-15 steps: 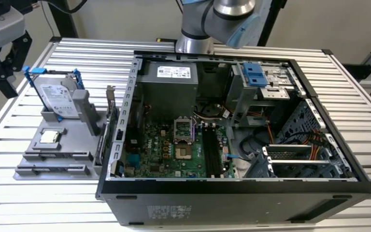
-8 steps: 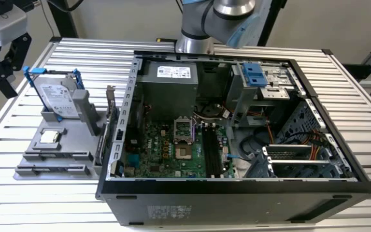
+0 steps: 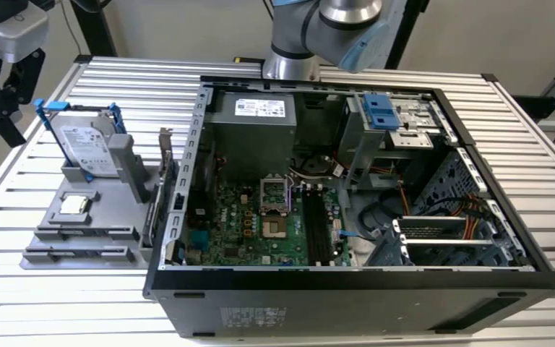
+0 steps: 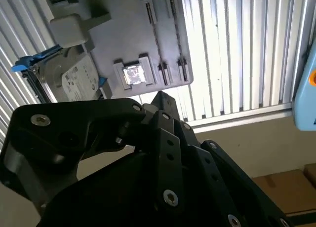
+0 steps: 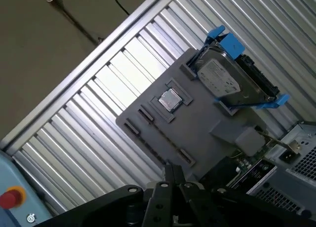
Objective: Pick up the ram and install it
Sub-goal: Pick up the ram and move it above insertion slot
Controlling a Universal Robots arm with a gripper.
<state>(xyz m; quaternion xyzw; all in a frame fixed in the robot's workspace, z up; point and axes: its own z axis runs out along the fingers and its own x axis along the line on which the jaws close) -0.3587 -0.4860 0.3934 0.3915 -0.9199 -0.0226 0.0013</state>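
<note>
While jaws hang closed, tray (image 5: 205, 119) amid slats (image 5: 84, 133)

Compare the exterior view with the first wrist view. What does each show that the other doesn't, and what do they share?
The exterior view adds the inside of the open computer case, with its motherboard and black memory slots, and the arm above the case. The first wrist view adds a red button on a light blue box and floor past the table edge. Both share the grey holder on the slatted table, carrying the blue-framed hard drive and the square processor chip.
</note>
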